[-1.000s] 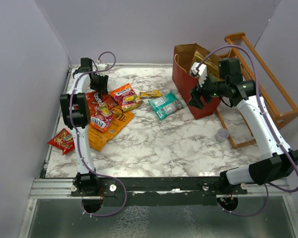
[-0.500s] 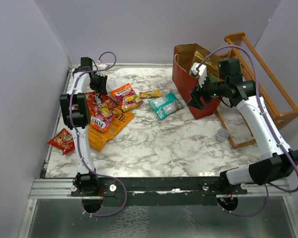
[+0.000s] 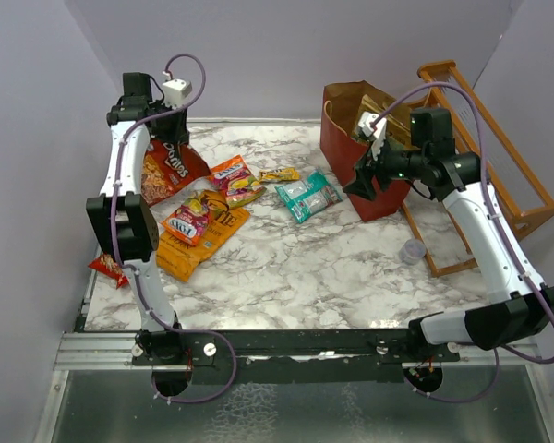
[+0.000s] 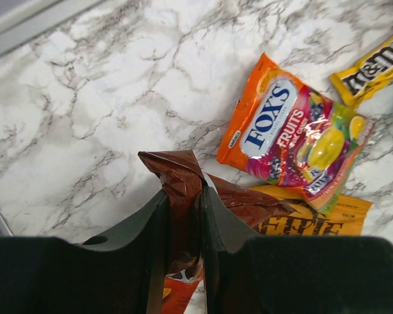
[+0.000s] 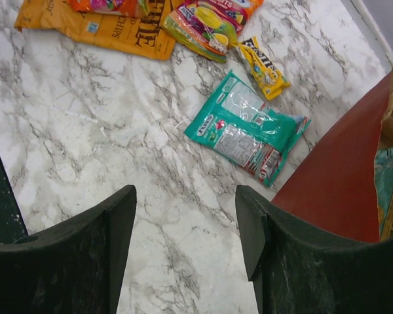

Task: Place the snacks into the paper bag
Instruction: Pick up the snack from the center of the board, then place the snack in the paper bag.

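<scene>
A marble table (image 3: pixel 305 268) carries the scene, with the tall red paper bag (image 3: pixel 337 138) standing open at its far right, against an orange wooden rack (image 3: pixel 499 166). The right gripper (image 5: pixel 185 196), fingers spread and holding nothing, hovers beside the bag's red wall. At far left, the left gripper (image 4: pixel 183 196) pinches the crumpled top of the dark red Doritos bag (image 3: pixel 164 166), which hangs above the table. A large yellow-tan bag (image 3: pixel 198 238), a Fox's fruit pouch (image 4: pixel 295 134), a teal pouch (image 5: pixel 245 131), a yellow M&M's packet (image 3: pixel 279 173) and a small clear cup (image 3: pixel 413 250) lie on the marble.
</scene>
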